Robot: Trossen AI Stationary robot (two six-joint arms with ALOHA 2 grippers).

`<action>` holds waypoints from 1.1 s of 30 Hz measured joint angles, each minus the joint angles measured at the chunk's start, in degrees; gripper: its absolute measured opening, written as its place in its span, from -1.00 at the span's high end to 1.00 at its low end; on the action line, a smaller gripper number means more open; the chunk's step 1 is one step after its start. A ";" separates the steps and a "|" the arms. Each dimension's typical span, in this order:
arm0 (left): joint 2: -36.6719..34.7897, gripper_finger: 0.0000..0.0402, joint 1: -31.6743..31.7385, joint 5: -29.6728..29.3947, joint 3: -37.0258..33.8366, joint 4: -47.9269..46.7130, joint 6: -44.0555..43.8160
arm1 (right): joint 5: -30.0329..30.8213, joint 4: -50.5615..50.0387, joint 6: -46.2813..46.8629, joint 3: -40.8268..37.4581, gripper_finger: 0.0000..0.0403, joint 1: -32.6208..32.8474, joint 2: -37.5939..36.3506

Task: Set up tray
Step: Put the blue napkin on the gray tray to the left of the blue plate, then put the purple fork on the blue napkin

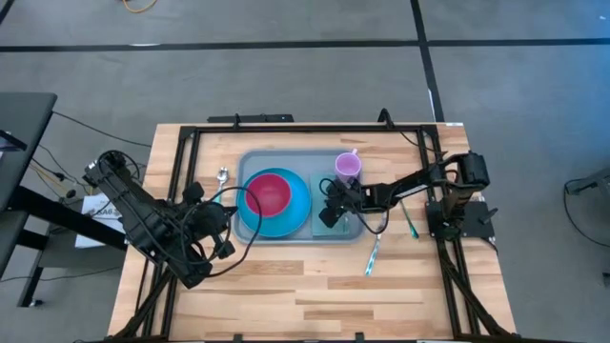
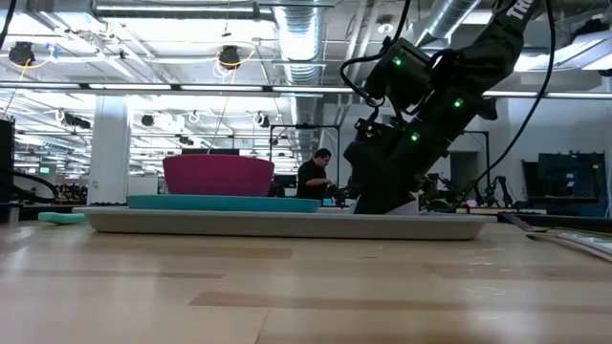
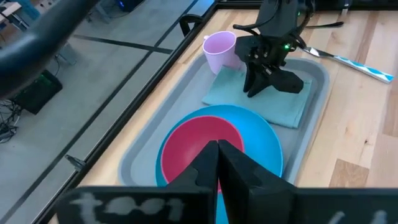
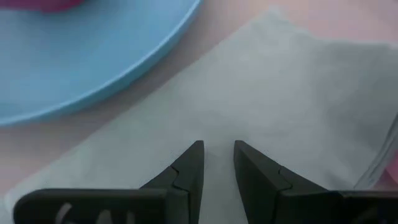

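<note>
The tray (image 1: 250, 164) lies flat on the wooden tabletop (image 1: 286, 286), a little below the middle of the high view. On its left half sits a round blue plate (image 1: 297, 211) with a pink bowl (image 1: 270, 192) on top. On its right half lies a pale-teal napkin (image 1: 345, 227), and a lilac cup (image 1: 348, 167) stands upright in the tray's upper right corner.

The right pincer (image 1: 331, 211) reaches in from the right edge of the tabletop and hangs over the napkin, just beside the plate's right rim. In the right wrist view its fingers (image 4: 186, 168) stand slightly apart with a narrow gap and nothing between them, pointing down at the cloth; whether the tips touch it cannot be told.

The left pincer (image 1: 227, 221) sits at the left of the tray, near the plate's lower left edge. Its fingers are closed together and empty, seen over the bowl in the left wrist view.

A spoon (image 1: 223, 176) lies on the tabletop just left of the tray. Right of the tray lie two slim utensils (image 1: 372, 255), one blue-handled, one green.
</note>
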 joint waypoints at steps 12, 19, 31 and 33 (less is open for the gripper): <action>0.00 1.00 0.00 0.02 0.00 0.00 -1.05 | -1.32 0.45 -0.02 0.04 0.59 -0.10 -0.31; 0.00 1.00 0.00 0.10 0.00 0.00 -1.05 | -5.68 0.34 -0.01 0.84 0.59 -0.10 -0.31; 0.00 1.00 0.00 2.19 0.00 0.00 -2.61 | -7.29 -12.96 -1.90 9.45 0.59 -0.09 -0.35; 0.00 1.00 0.00 2.19 0.00 -0.01 -4.25 | -7.26 -18.98 -1.51 12.02 0.59 0.37 -0.35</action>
